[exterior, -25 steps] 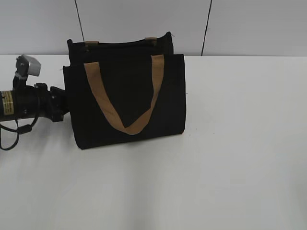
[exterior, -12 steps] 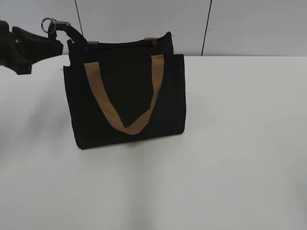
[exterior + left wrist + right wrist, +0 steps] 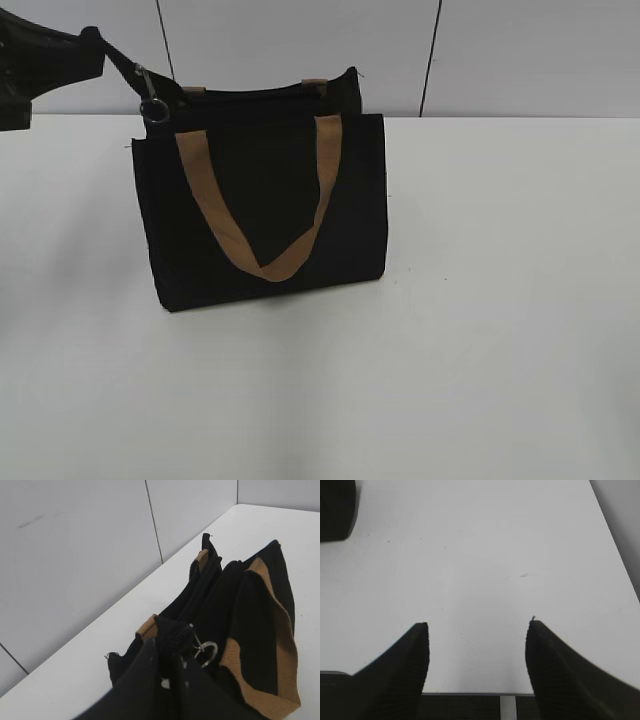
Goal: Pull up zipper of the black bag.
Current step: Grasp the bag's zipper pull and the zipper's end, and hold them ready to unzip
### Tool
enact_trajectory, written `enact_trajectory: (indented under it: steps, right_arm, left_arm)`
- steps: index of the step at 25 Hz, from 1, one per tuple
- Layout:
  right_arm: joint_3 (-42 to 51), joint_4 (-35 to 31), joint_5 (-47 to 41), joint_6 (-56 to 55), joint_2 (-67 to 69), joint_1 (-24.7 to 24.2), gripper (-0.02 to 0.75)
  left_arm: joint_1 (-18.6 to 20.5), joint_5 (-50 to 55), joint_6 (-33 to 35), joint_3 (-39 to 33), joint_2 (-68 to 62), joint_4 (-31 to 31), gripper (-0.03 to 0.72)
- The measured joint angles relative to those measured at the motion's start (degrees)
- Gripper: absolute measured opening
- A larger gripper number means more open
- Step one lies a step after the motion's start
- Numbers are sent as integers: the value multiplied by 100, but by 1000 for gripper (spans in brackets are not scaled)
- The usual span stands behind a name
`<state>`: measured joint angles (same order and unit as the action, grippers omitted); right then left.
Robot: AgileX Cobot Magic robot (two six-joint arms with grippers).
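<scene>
Zipper (image 3: 152, 105): small silvery pull with ring, hanging at the bag's upper left corner in the exterior view, dangling off a black strip of zip tape that runs up and left to the left gripper (image 3: 95, 45). In the left wrist view the same ring (image 3: 207, 652) shows just right of the gripper's dark fingers (image 3: 150, 680), beside a ribbed black tab of tape. Left gripper (image 3: 167, 650): fingers drawn close together, pinching that black tab at the end of the zip line; the ring itself hangs free, not between the pads. Black bag (image 3: 265, 210): boxy, upright on the white table (image 3: 480, 300), back near the wall, left of centre. One tan handle (image 3: 262, 215) droops in a loop down the front face; the tan ends of the other handle (image 3: 314, 84) show at the top rear edge. From the left wrist camera the bag (image 3: 250, 610) is seen from above its end, top edges running away toward the wall (image 3: 75, 555), tan webbing (image 3: 280, 645) lying down its near side. Right gripper (image 3: 476, 652): fingers (image 3: 402, 665) spread wide, nothing between them, over bare table (image 3: 480, 555) near its edge; a dark corner (image 3: 335, 510) of something black sits at upper left of that view, too little of it visible to identify. Right arm not visible in the exterior view.
</scene>
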<state>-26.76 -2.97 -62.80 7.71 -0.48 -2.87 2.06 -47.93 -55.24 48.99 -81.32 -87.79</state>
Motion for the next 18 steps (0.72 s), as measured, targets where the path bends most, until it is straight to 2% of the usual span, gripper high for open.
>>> enact_trajectory:
  steps: [18]
  right_arm:
    - [0, 0, 0, 0, 0, 0, 465]
  left_arm:
    - [0, 19, -45, 0, 58, -101, 25]
